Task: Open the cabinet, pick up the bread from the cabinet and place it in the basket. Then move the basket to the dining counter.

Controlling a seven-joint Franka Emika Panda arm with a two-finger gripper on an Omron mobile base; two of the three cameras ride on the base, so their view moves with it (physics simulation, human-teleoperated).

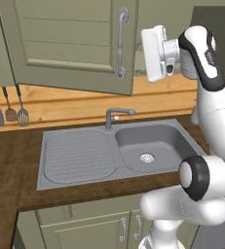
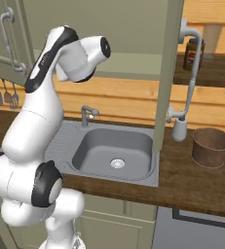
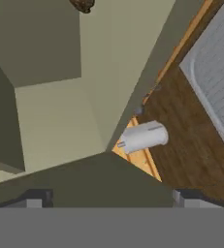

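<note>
1. The gripper (image 3: 111, 196) stands wide open and holds nothing: in the hand view its two dark finger tips (image 3: 38, 197) sit far apart at the bottom, with only cabinet panels between them.
2. The hand is raised to the level of the cabinet (image 1: 75, 44), just right of the swung-out left door in the left base view, and looks into the pale inside of the unit.
3. At the top edge of the hand view a small dark brown lump (image 3: 83, 5) shows against the cabinet's inner wall; whether it is the bread cannot be told.
4. Both doors stand open. The right door (image 2: 166, 73) is seen edge-on in the right base view, with its long curved silver handle (image 2: 188, 78) on the far side.
5. Below the hand lies the grey steel sink (image 1: 111, 151) with its tap (image 1: 115, 116), set in a dark wood worktop (image 2: 192, 180).
6. The basket (image 2: 211, 147) stands upright on that worktop, right of the sink and well apart from the gripper, just beside a white soap bottle (image 2: 179, 129).
7. A dark jar (image 2: 193, 53) stands higher up, behind the right door's handle.
8. Kitchen utensils (image 1: 9, 109) hang on the wooden back wall left of the sink.
</note>
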